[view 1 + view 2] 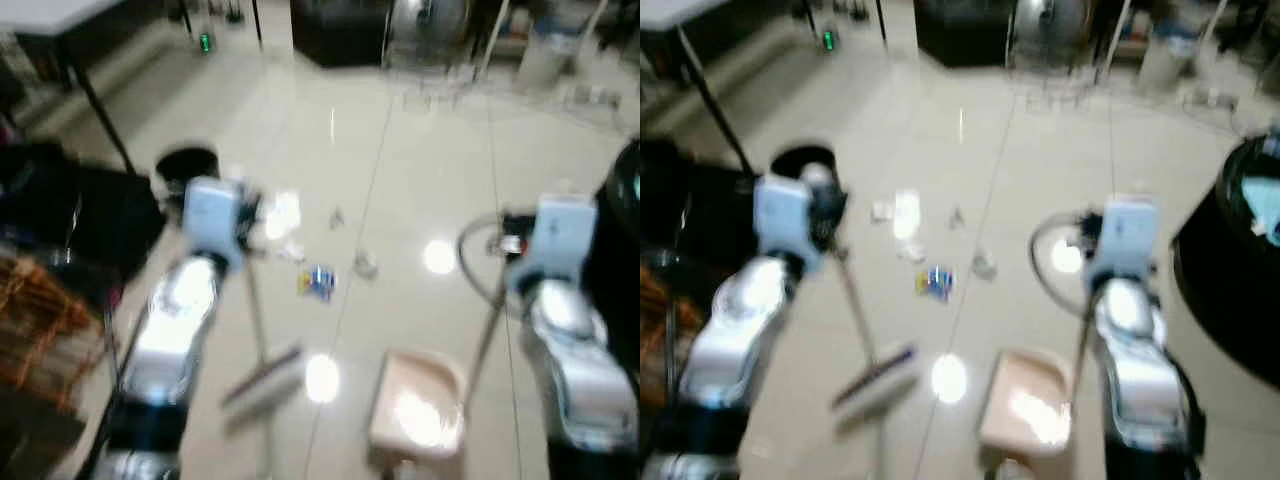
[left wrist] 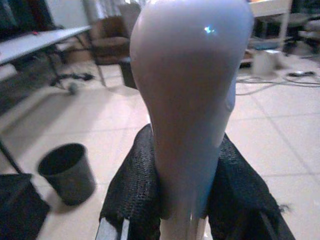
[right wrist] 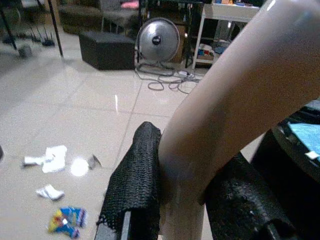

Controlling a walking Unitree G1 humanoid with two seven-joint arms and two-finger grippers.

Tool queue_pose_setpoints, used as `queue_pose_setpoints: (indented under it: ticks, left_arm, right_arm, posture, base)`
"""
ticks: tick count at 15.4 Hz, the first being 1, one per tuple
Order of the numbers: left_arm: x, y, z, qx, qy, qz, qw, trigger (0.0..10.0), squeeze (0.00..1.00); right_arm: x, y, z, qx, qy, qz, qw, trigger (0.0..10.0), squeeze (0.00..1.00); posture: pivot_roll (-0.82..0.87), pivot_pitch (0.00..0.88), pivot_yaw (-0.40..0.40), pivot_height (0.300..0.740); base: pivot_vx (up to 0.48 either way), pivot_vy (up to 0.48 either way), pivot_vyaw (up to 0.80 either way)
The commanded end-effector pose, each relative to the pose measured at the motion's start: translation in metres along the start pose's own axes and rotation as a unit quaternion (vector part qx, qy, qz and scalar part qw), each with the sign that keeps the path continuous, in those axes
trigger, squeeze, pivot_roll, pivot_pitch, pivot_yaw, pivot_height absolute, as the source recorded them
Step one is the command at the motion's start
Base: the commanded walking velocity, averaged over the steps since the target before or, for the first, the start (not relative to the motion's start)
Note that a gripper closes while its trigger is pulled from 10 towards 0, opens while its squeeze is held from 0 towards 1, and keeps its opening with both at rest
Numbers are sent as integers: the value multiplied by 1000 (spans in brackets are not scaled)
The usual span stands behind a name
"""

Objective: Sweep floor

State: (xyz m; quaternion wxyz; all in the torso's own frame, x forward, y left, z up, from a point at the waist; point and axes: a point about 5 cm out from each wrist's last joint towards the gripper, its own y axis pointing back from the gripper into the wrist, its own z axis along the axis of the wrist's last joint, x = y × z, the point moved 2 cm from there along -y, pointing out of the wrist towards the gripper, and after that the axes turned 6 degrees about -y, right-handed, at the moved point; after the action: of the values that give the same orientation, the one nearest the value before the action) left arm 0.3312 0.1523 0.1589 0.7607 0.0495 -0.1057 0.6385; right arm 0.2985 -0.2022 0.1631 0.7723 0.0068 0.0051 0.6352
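Two tools are already in your grip. The left gripper (image 2: pixel 187 200) is clamped on the broom handle (image 2: pixel 192 100), its padded fingers (image 2: pixel 132 190) pressing both sides; the right gripper (image 3: pixel 182 200) clasps the dustpan handle (image 3: pixel 240 95) the same way. The broom head (image 1: pixel 262 378) hangs just above the tile beside the dustpan (image 1: pixel 418 400), with litter near ahead: a colourful wrapper (image 1: pixel 317 282) and white paper scraps (image 3: pixel 47 157). Expect smooth, slippery, light plastic handles; a long broom will lever, so hold firmly.
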Motion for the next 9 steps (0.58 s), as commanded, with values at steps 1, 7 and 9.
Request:
queue_pose_setpoints:
  ticks: [1, 7, 9]
  left_arm:
    - [-4, -2, 12, -24, -5, -4, 1000, 10000, 0]
    - [-3, -1, 10, -21, -8, -4, 1000, 10000, 0]
    - [-3, -1, 10, -20, -10, -5, 1000, 10000, 0]
  right_arm:
    - [-6, -1, 9, -24, -1, -6, 1000, 10000, 0]
    - [-8, -3, 8, -21, 26, -7, 999, 10000, 0]
    - [-8, -4, 7, -23, 25, -12, 999, 10000, 0]
  posture:
    - [-28, 48, 35, 740]
    - [-25, 45, 41, 740]
    - [-21, 42, 41, 740]
  base:
    - [337, 0, 0]
    - [338, 0, 181]
    - [338, 0, 272]
